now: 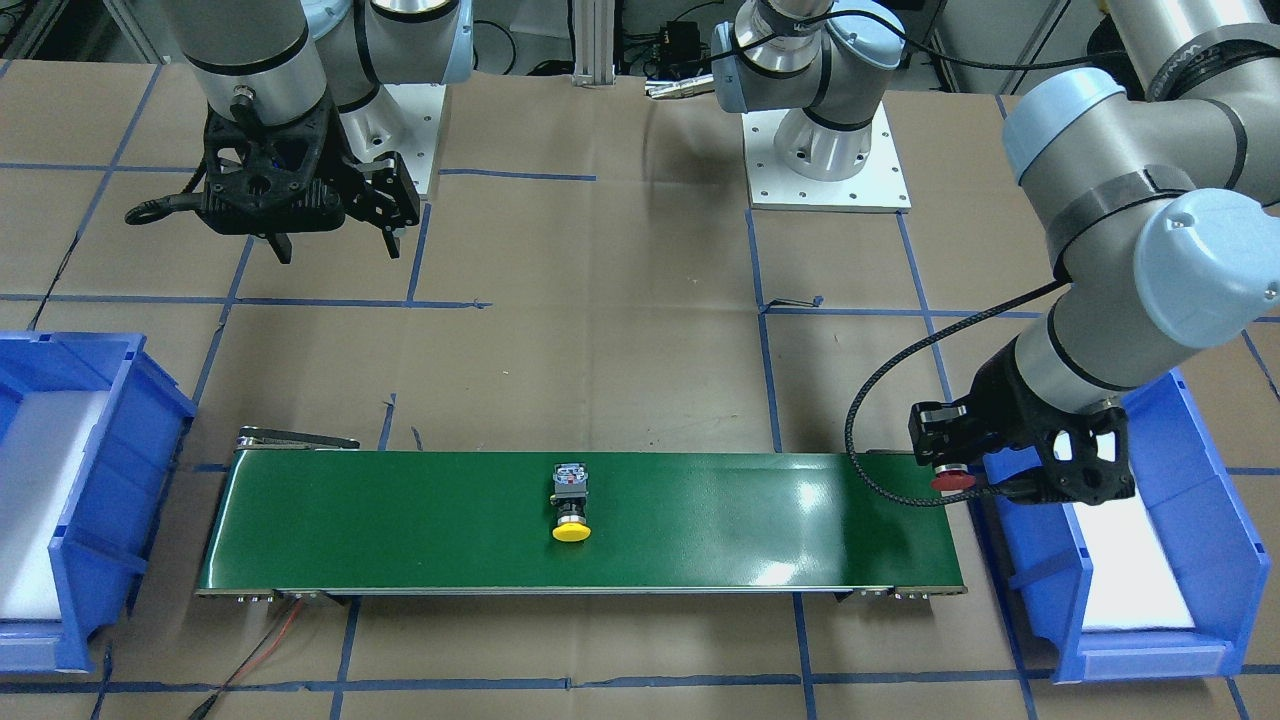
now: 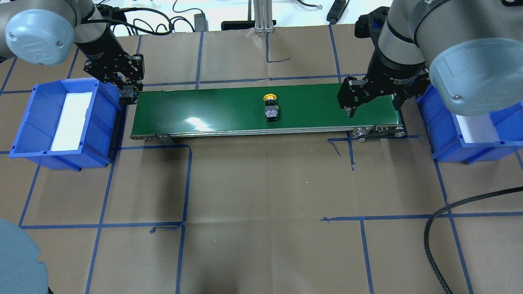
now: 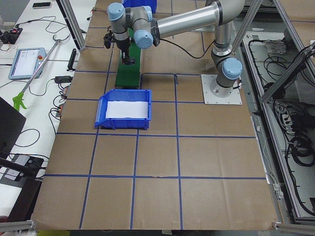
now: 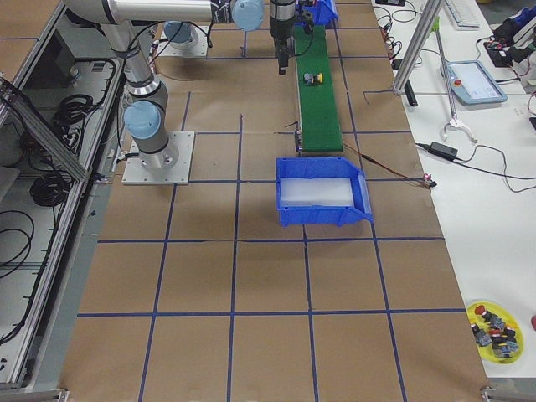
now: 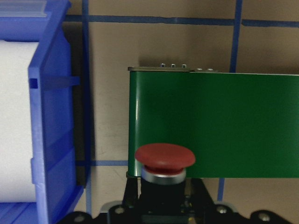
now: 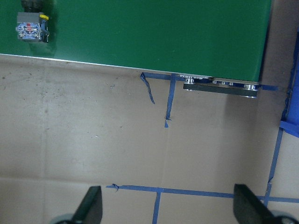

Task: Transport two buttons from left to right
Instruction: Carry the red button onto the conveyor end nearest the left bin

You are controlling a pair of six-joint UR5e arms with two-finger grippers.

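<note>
The yellow-capped button (image 1: 571, 506) lies on its side at the middle of the green conveyor belt (image 1: 400, 520). It also shows in the overhead view (image 2: 270, 107) and at the top left of the right wrist view (image 6: 31, 25). My left gripper (image 1: 945, 470) is shut on the red-capped button (image 1: 953, 481) and holds it over the belt's end beside the left bin. The left wrist view shows the red cap (image 5: 165, 156) between the jaws. My right gripper (image 2: 374, 108) is open and empty, raised near the belt's other end, with its fingers (image 6: 93, 205) wide apart.
A blue bin (image 2: 36, 122) with a white liner stands at the belt's left end and another blue bin (image 2: 449, 134) at its right end. The table is brown paper with blue tape lines. A black cable (image 2: 433, 228) hangs from one of my arms.
</note>
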